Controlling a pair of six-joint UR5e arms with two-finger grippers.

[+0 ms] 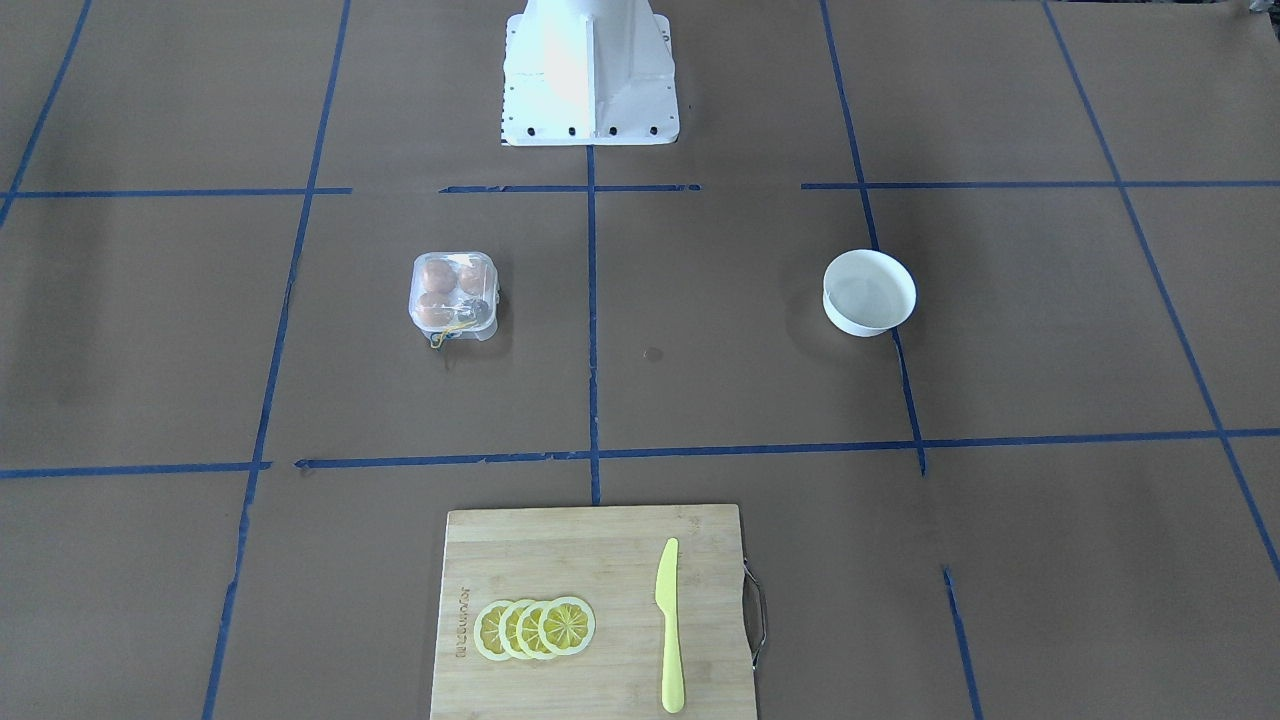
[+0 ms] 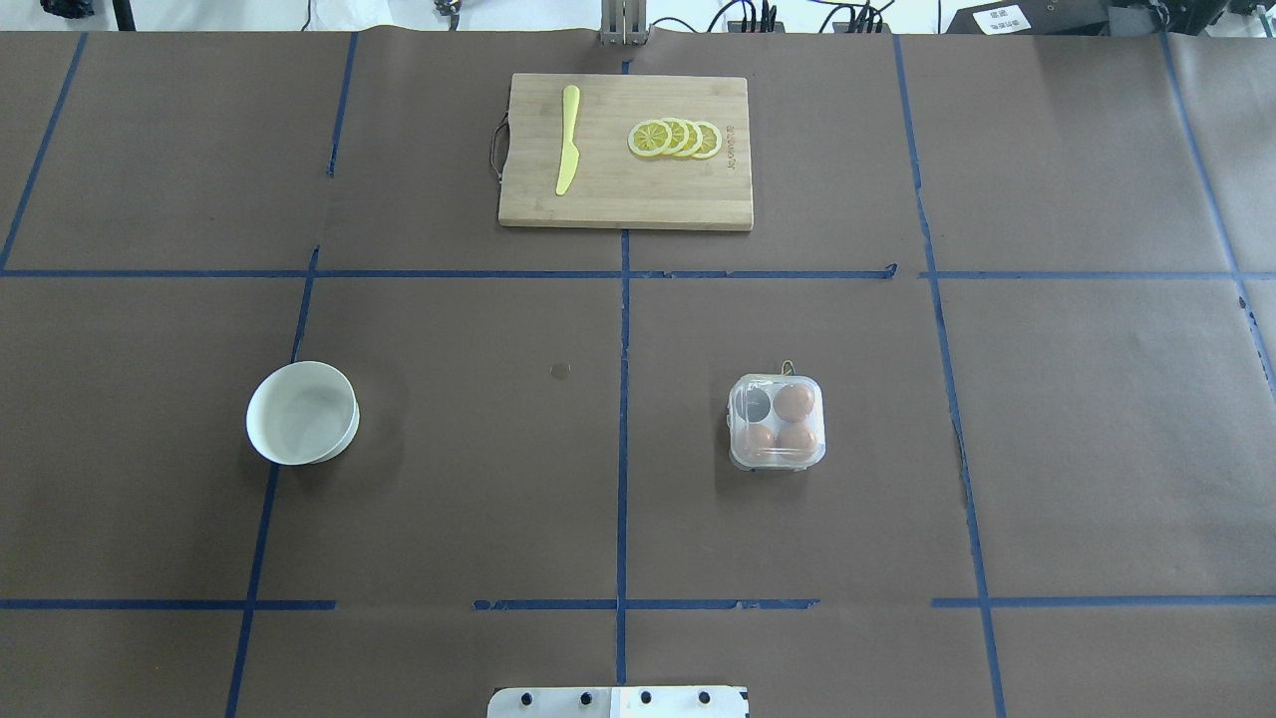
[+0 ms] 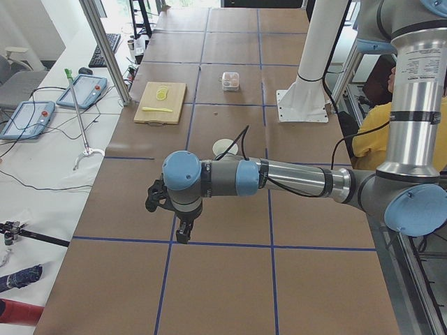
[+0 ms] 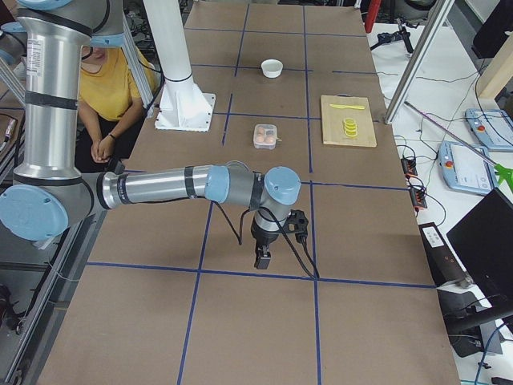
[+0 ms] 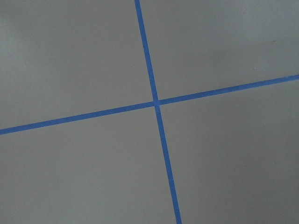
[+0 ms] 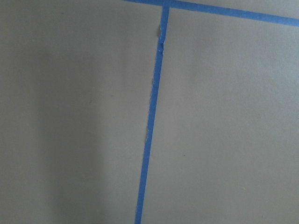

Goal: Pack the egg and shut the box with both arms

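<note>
The clear box (image 2: 777,422) stands on the table right of centre, its lid down over the cells. It also shows in the front view (image 1: 454,295). Three like brown eggs lie in it, one of them at the far right cell (image 2: 795,402); the fourth cell looks grey and empty. No egg lies outside the box. My left gripper (image 3: 183,234) hangs over bare table far off to the left, and my right gripper (image 4: 262,258) hangs far off to the right. Both show only in the side views, so I cannot tell whether they are open or shut.
A white bowl (image 2: 302,412) that looks empty stands left of centre. A wooden cutting board (image 2: 625,199) at the far edge holds a yellow knife (image 2: 567,139) and lemon slices (image 2: 676,139). The white robot base (image 1: 590,75) is at the near edge. Both wrist views show only brown paper and blue tape.
</note>
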